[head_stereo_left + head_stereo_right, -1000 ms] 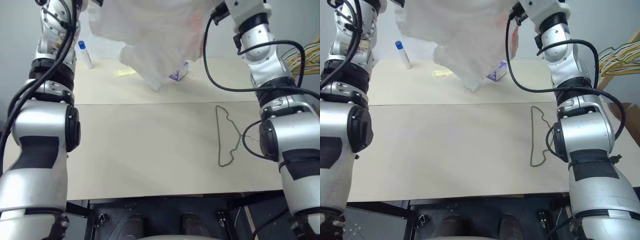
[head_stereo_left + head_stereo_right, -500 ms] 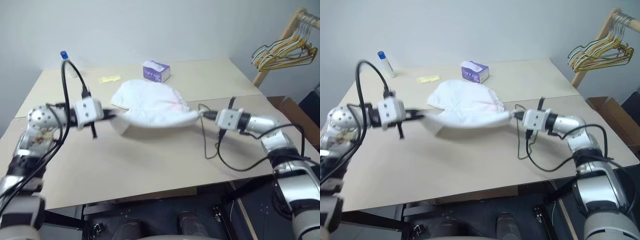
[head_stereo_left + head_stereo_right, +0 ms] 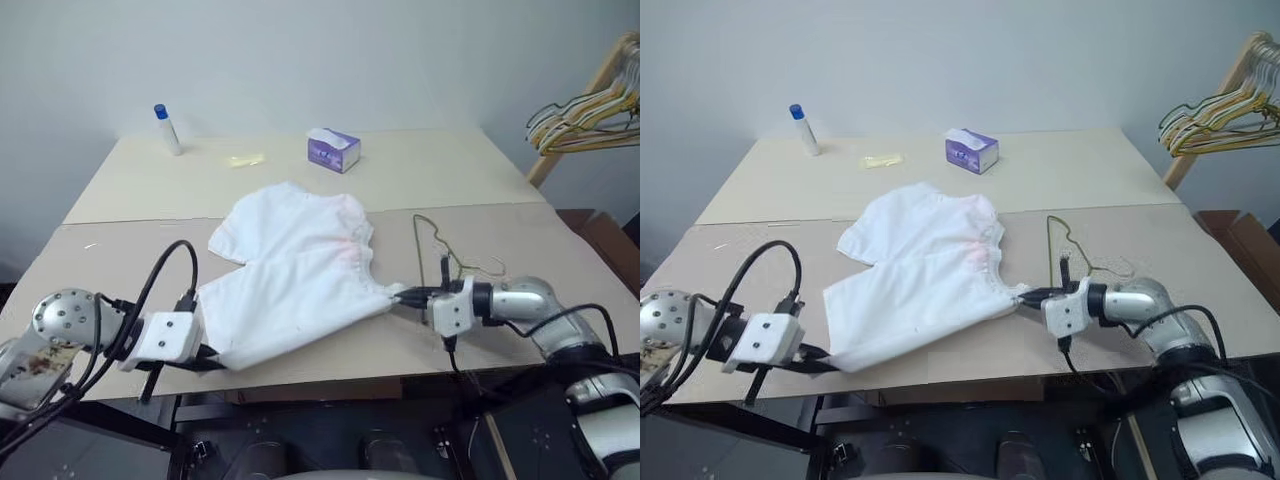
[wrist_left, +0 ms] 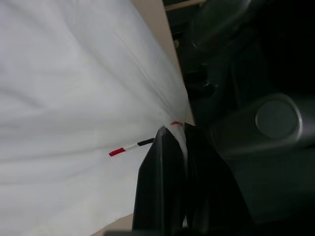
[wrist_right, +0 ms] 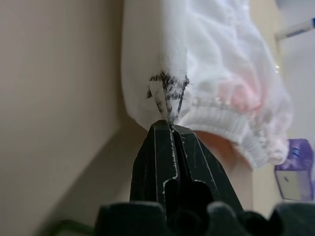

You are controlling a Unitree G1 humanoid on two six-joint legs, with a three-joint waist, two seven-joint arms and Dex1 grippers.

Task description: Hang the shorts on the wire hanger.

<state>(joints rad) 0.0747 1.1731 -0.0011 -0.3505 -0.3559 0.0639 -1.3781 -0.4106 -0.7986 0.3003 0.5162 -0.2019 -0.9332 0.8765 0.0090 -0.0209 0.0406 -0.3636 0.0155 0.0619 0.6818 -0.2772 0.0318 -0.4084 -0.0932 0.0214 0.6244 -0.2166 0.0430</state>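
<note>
The white thin cloth shorts (image 3: 295, 275) lie spread flat on the beige table (image 3: 420, 180), reaching from the table's middle toward its near edge at about 7 o'clock. The gathered elastic waistband, with a faint pink smudge, faces 3 o'clock.

The left gripper (image 3: 212, 358) is clenched on the near 7 o'clock corner of the shorts, right at the table's front edge; the left wrist view shows the two black fingers (image 4: 162, 182) pressed together with white cloth pinched between them, beside a small red-and-white mark. The right gripper (image 3: 398, 295) is clamped on the waistband's near end at about 4 o'clock of the garment; in the right wrist view its fingers (image 5: 160, 157) are closed tight on a fold of cloth bearing dark marks.

The thin dark olive-green wire hanger (image 3: 440, 245) lies flat on the table just beyond the right gripper, at 3 o'clock of the shorts, apart from the cloth.

At the far side of the table, 12 o'clock, stands a small purple tissue box (image 3: 333, 151) with a white tissue sticking out of its top. Toward 11 o'clock lie a small yellowish packet (image 3: 245, 160) and an upright white tube with a blue cap (image 3: 167, 128). Off the table at 2 o'clock, a bunch of yellow and pale hangers (image 3: 585, 105) hangs on a wooden rack.
</note>
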